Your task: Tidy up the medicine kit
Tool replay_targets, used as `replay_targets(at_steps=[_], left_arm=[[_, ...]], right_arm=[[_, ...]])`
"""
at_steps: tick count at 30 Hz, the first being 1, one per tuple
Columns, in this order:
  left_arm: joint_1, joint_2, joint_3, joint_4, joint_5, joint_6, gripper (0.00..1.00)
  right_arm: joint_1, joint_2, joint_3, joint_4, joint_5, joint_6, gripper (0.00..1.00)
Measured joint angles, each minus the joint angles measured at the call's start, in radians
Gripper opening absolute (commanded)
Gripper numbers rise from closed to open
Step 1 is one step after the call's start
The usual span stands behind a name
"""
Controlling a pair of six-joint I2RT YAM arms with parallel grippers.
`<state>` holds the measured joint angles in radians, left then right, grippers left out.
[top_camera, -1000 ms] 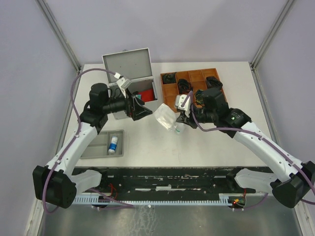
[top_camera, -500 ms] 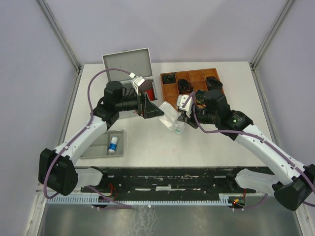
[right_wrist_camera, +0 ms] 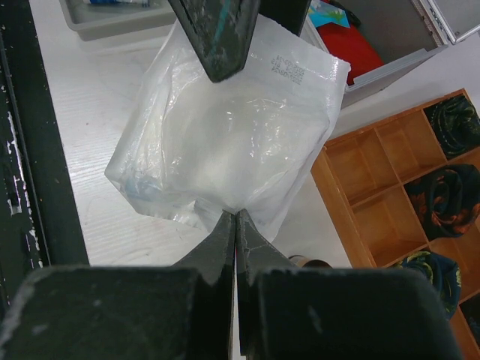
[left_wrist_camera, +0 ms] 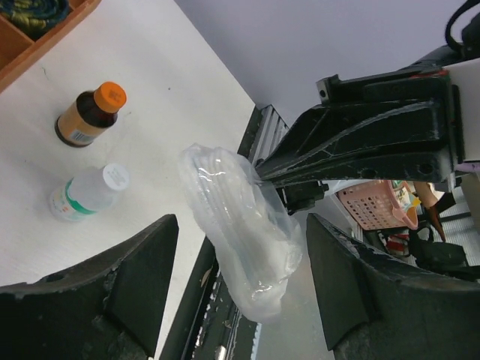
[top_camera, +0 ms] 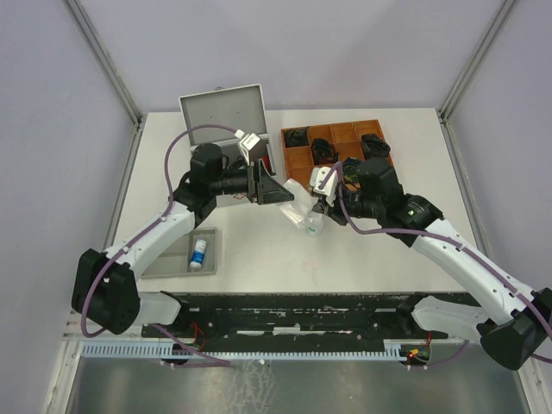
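left gripper moved in around plastic bag, right gripper still pinching

the medicine kit is a silver-grey rectangular metal case standing at the far left of the counter. its hinged lid is swung up and back, wide open. the box body in front of the lid is partly hidden.
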<state>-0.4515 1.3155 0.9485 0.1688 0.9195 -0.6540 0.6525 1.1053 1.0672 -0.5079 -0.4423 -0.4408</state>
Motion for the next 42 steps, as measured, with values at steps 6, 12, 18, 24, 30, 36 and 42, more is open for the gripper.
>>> replay_targets(at_steps=[6,12,18,24,30,36,42], left_arm=[[-0.024,0.055,0.0,-0.011,-0.002,-0.029,0.59],[-0.042,0.074,0.0,-0.002,-0.001,-0.043,0.39],[-0.042,0.077,0.0,0.017,-0.001,-0.049,0.22],[-0.038,0.076,0.0,0.02,-0.005,-0.048,0.13],[0.001,0.027,0.0,-0.013,-0.038,-0.027,0.11],[0.066,-0.024,0.072,-0.217,-0.184,0.157,0.09],[0.095,-0.019,0.234,-0.422,-0.439,0.416,0.09]], right_arm=[[0.0,0.0,-0.001,0.004,0.025,0.0,0.01],[0.0,0.0,-0.011,0.029,0.052,0.0,0.09],[0.0,0.0,-0.019,0.032,0.062,-0.001,0.32],[0.0,0.0,-0.019,0.027,0.062,-0.008,0.63],[-0.019,-0.002,-0.019,0.018,0.053,0.019,0.71],[-0.082,-0.036,-0.019,0.014,0.014,0.052,0.73],[-0.103,-0.069,-0.019,0.013,-0.013,0.055,0.74]])
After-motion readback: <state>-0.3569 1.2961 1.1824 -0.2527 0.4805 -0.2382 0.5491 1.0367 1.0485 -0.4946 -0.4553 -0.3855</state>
